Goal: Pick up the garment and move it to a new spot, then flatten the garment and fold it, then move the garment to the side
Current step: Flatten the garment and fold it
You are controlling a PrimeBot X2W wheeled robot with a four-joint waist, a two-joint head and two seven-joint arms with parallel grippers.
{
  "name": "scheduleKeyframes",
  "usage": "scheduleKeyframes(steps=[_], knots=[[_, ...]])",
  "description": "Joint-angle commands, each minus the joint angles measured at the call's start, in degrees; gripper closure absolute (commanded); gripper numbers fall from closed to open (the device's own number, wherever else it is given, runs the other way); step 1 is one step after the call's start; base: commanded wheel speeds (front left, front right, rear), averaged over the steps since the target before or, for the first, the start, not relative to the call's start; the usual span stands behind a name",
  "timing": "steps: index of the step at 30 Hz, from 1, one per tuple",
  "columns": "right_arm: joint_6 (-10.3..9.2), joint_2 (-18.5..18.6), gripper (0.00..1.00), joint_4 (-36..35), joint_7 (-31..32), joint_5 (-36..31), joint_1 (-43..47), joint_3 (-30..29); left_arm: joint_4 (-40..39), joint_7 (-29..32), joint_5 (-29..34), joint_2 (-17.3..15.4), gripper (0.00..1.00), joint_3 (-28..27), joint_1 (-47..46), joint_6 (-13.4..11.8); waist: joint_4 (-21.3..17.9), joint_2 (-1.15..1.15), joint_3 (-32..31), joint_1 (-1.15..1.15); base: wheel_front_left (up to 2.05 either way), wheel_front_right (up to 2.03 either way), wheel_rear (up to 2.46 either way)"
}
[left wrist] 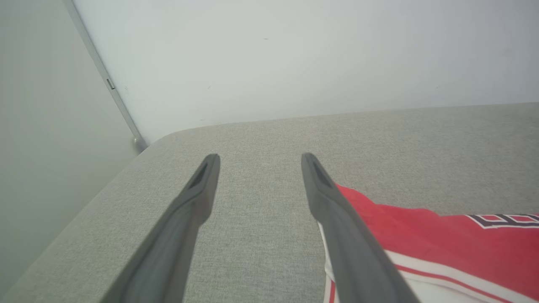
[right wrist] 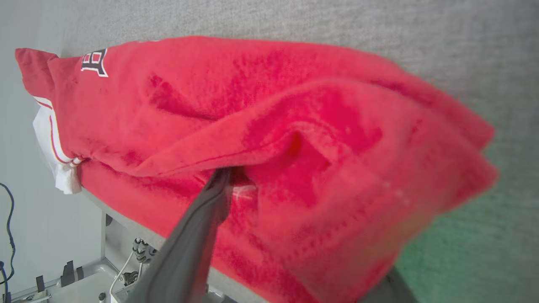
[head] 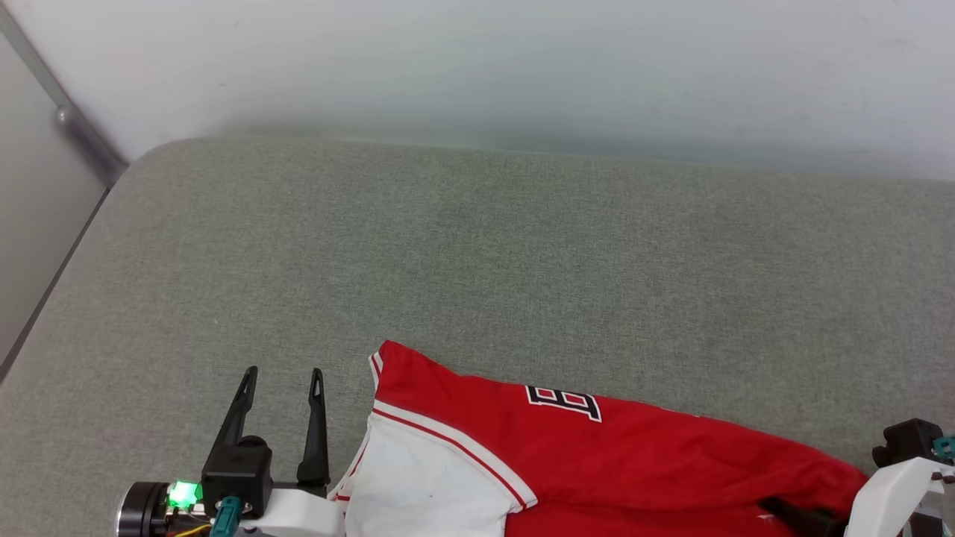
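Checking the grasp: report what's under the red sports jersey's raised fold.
Under the red sports jersey, one dark finger of the right tool reaches in, tip covered. Grey fabric surface lies beneath.

One garment (head: 634,462) on the go, and on it we count a single white sleeve panel (head: 425,485) and one black, white-edged letter (head: 563,403). Two grippers for us. The left gripper (head: 283,373) has two dark fingers up, and the right gripper (head: 783,511) gives us one finger from the head (a second just peeks in at its wrist view's lower corner). One grey padded surface (head: 477,246), one pale wall (head: 477,67), one green light (head: 183,494).
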State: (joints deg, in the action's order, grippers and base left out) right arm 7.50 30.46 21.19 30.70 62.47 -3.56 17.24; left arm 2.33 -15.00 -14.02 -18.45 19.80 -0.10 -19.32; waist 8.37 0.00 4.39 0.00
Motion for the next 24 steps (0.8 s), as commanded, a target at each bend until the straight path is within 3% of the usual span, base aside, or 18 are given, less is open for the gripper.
scheduleKeyframes(steps=[1, 8, 19, 24], knots=[[-0.02, -1.30, 1.00, 0.95, -0.09, 0.41, 0.27, 1.66, 0.14, -0.24, 0.98, 0.76, 0.00, -0.92, 0.76, 0.73, 0.04, 0.00, -0.10, 0.00, 0.00, 0.00, 0.00], [-0.05, 2.14, 1.00, 0.95, -3.07, 1.16, -1.13, 1.22, 0.48, -0.20, 4.43, 3.44, 0.00, -4.21, 2.25, 3.71, -0.41, 0.00, -1.17, 0.00, 0.00, 0.00, 0.00], [-0.03, 12.20, 1.00, 3.75, -5.72, 0.11, -1.87, -1.72, 0.34, -0.19, 8.05, 5.97, 0.00, -7.50, 4.17, 7.02, -1.70, 0.00, -3.02, 0.00, 0.00, 0.00, 0.00], [-0.02, 14.02, 1.00, 1.99, -5.39, 1.00, -1.33, -1.94, 0.60, -0.19, 9.08, 6.94, 0.00, -8.54, 5.08, 7.98, -2.31, 0.00, -4.08, 0.00, 0.00, 0.00, 0.00]])
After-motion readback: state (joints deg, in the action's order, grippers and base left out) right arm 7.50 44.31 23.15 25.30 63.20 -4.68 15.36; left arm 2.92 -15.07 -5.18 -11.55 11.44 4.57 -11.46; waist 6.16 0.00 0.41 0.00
